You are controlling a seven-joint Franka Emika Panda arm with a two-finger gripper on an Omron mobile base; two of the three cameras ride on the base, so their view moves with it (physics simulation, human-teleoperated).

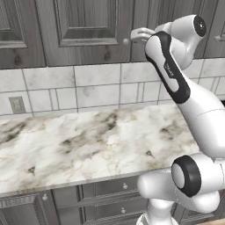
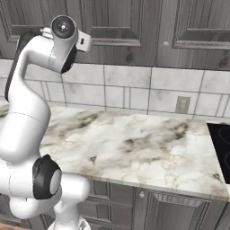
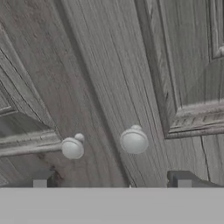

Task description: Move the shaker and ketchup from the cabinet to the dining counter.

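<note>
gripper (image 3: pixel 112 180): jaws wide open, nothing held
cabinet (image 3: pixel 109 65): doors shut, right ahead of fingertips
knobs: two, just past tips, right knob (image 3: pixel 134 141) & left knob (image 3: pixel 72 148)
ketchup/shaker: can't tell

The arm rose from its base, bent at a dark elbow joint, and reached up and forward, with the wrist turned at the top. The gripper (image 3: pixel 112 180) pointed straight ahead. Its two dark fingertips (image 3: pixel 43 178) stood wide apart, with nothing between them. In the left base view the hand (image 1: pixel 143 34) showed as a pale shape beyond the forearm.
</note>
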